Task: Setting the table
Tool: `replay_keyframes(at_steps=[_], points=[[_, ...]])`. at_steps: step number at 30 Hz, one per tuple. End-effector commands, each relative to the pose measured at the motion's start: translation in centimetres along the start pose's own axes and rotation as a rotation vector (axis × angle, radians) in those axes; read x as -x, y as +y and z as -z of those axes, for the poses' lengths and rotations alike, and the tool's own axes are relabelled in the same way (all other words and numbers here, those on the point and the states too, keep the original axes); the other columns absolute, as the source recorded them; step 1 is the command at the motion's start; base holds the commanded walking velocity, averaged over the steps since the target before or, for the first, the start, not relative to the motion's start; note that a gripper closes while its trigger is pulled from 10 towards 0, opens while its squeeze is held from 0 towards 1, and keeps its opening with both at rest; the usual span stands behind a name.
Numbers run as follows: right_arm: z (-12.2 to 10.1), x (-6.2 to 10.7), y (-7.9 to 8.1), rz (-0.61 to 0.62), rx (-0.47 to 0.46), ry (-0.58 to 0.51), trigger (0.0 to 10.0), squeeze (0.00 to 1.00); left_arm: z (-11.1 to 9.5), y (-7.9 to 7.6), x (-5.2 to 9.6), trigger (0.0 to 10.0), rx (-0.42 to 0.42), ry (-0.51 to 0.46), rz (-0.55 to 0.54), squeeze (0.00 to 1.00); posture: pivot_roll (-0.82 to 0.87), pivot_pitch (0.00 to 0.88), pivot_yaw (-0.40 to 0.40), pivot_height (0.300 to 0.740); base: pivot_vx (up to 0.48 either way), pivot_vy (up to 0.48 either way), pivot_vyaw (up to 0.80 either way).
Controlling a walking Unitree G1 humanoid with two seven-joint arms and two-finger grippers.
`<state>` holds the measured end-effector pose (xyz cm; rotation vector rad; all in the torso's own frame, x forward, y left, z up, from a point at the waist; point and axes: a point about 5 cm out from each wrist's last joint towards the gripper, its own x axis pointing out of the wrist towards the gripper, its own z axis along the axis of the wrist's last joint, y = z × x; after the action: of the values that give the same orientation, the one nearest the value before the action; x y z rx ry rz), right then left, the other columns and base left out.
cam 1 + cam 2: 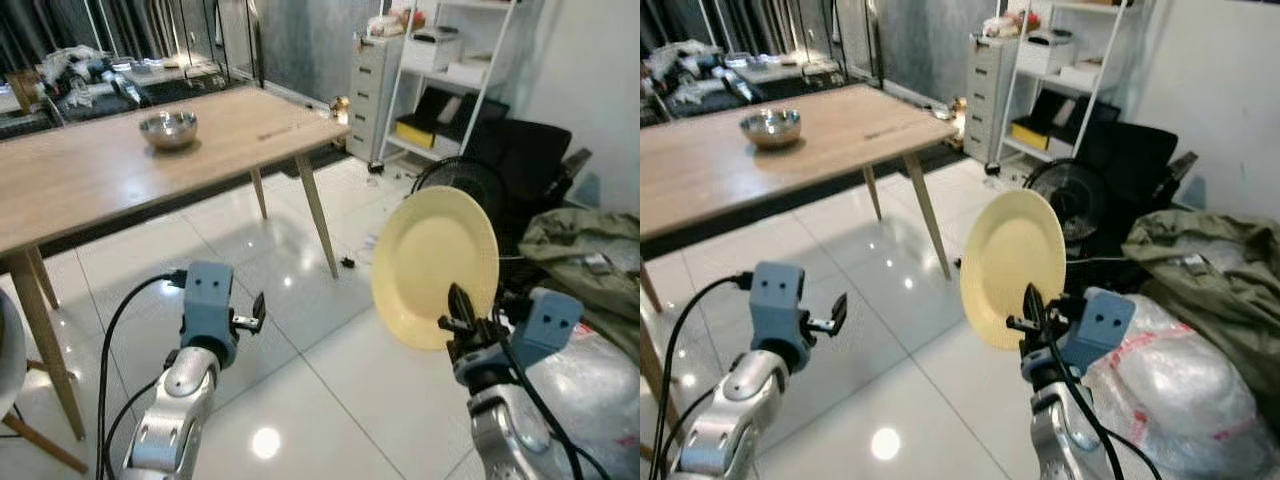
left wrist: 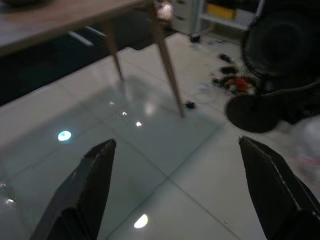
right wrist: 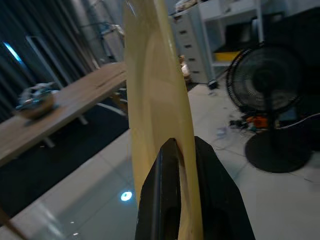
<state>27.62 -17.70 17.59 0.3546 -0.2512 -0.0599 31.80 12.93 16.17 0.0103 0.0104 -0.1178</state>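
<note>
Right pincer [image 1: 462,318] pinching the lower rim of a pale yellow plate [image 1: 436,262], one black finger on each face, as seen edge-on from the right wrist [image 3: 155,100]. Plate held nearly upright in the air above the white tiled floor [image 1: 330,370], rising above the pincer, its hollow face turned toward the robot's head and slightly left. Well apart from the wooden bench [image 1: 110,165], which stands ahead and to the left. Near the bench's far side, a steel bowl [image 1: 168,129]. Left pincer [image 1: 255,312] raised over the floor near the bench's corner leg, fingers [image 2: 90,185] spread wide with nothing between them. Behind the plate, a black fan [image 1: 462,180], white shelves [image 1: 450,60] and a grey drawer unit [image 1: 372,90].
</note>
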Motion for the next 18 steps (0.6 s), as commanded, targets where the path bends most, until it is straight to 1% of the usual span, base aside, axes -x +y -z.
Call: replay_keyframes(at_steps=[1, 3, 18], points=[[0.17, 0.04, 0.27, -0.002, -0.023, 0.003, 10.0, 0.00, 0.47, 0.80, 0.26, 10.0, -0.009, 0.019, -0.028, 0.00, 0.02, 0.025, 0.095, 0.740, 0.480, 0.000, 0.00], [0.23, 0.02, 0.21, 0.005, -0.027, 0.007, 10.0, 0.00, 0.47, 0.82, 0.26, 10.0, -0.008, 0.019, -0.028, 0.00, 0.02, 0.026, 0.096, 0.740, 0.480, 0.000, 0.00], [0.33, -0.22, 0.19, 0.012, -0.027, 0.013, 10.0, 0.00, 0.48, 1.07, 0.28, 10.0, -0.010, 0.019, -0.037, 0.00, 0.03, 0.026, 0.092, 0.740, 0.480, 0.000, -0.60]])
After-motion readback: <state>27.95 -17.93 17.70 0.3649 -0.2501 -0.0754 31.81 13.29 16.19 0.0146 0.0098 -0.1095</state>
